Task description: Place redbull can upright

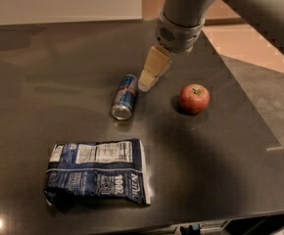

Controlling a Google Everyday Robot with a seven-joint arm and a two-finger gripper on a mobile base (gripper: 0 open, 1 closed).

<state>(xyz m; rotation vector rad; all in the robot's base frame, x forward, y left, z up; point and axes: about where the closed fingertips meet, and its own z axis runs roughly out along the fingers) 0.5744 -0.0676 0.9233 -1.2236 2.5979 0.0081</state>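
The redbull can [125, 96] lies on its side on the dark table [44, 62], a silver end toward the front edge. It is blue and silver with a red mark. My gripper [147, 83] hangs from the grey arm [181, 13] just right of the can's far end, its cream fingers [153, 69] pointing down and left. It holds nothing and hovers close beside the can.
A red apple [194, 98] sits to the right of the gripper. A blue-and-white snack bag [98, 172] lies flat near the front edge. The table's right edge runs diagonally past the apple, with floor beyond.
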